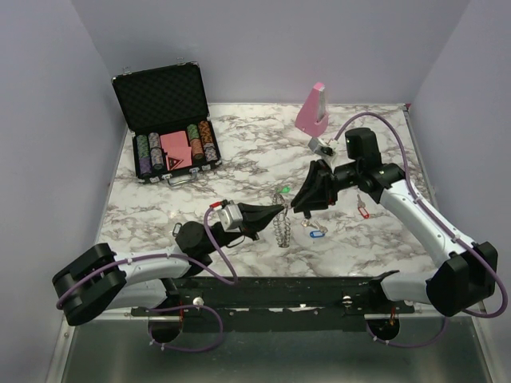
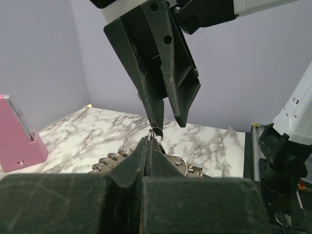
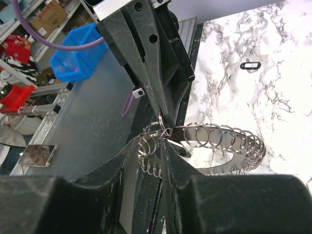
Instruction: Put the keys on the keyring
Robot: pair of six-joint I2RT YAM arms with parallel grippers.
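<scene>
Top external view: keys (image 1: 314, 234) lie loose, unthreaded. Left fingers (image 1: 267, 213) clamp the keyring (image 1: 281, 230); right fingers (image 1: 306, 198) stand narrowly parted.

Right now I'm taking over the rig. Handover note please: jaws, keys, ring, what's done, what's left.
Left gripper: jaws shut on one small loop at the rim of the keyring, holding the ring on edge.
Right gripper: jaws slightly open, tips at that same loop, nothing visibly held.
Keys: green-tagged key, blue-tagged key, red-tagged key and black-tagged key all lie loose on the table.
Done: ring gripped and presented between both arms. No coloured key shows on it.
Left: thread all four loose keys onto the ring.
</scene>
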